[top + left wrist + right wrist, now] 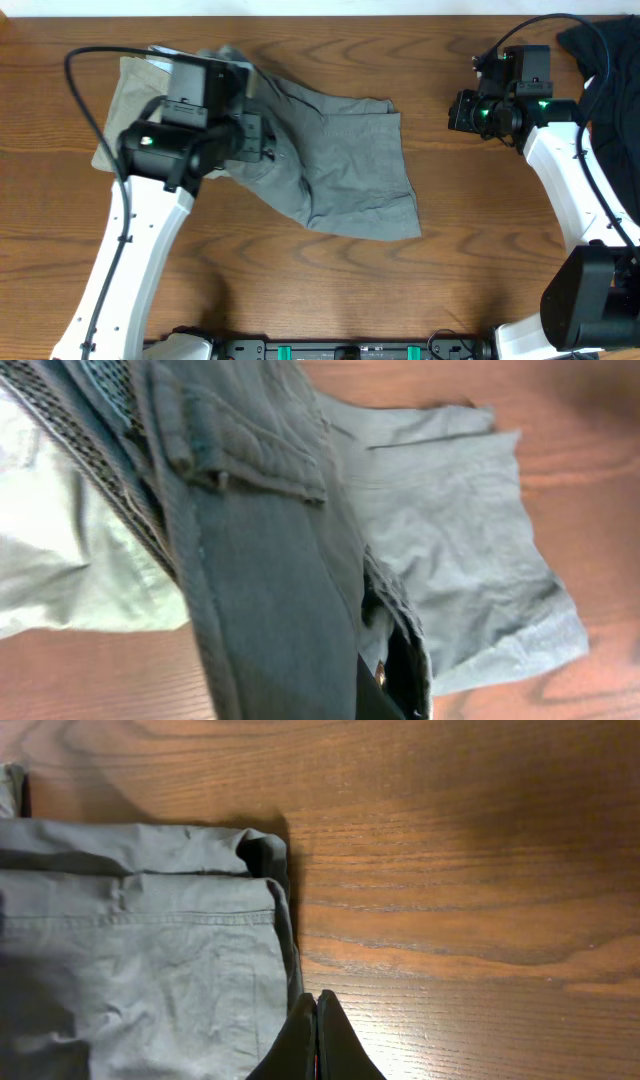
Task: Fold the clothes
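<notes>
Spreading across the wooden table (pixel 480 250) left of centre, towards the far edge, the grey shorts (pixel 350 160) lie rumpled, their waistband end overlapping the khaki shorts (pixel 125 100) near the far-left corner. A black garment (pixel 605 60) sits heaped in the far-right corner. The left gripper (pixel 255 140) has the grey waistband bunched and lifted close to its camera, clamped in cloth that hides its fingers. The right gripper (pixel 317 1005) hovers just beside the shorts' hem corner, fingers pressed together, holding nothing.
</notes>
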Controlling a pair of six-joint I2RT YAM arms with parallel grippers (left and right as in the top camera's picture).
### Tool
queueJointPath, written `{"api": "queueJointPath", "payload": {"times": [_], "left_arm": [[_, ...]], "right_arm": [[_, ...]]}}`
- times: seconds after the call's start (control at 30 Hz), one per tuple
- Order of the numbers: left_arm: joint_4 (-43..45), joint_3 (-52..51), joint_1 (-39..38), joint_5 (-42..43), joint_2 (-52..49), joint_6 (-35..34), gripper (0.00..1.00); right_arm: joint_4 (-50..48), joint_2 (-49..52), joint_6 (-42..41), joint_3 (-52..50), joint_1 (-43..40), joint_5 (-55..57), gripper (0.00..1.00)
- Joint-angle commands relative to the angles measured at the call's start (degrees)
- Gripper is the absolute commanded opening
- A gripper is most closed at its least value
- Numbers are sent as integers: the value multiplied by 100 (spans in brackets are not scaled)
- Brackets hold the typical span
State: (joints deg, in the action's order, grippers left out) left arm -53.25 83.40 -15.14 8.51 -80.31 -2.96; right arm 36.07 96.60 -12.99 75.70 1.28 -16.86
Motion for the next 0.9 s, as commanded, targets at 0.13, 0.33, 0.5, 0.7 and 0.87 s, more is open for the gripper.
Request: {"api": "queueJointPath", "payload": {"times": [0.13,0.33,0.5,0.7,0.87], "left_arm": [[162,140,-721,-63,-800,61,6],[721,140,-1364,-24,-1349,-269,6],[1043,138,-1812,-20,-1751,-326,7],[1248,138,-2258,-13,-2131,-334,51],[1250,140,-2618,0,-2076,-330,54]], "right_arm": [[4,-37,-70,52,-48,35,1],[2,-37,-72,52,-81,35,1],[2,-37,-70,52,-79,35,1],[35,-37,-70,52,-79,35,1],[50,-37,-70,52,-81,35,1]]}}
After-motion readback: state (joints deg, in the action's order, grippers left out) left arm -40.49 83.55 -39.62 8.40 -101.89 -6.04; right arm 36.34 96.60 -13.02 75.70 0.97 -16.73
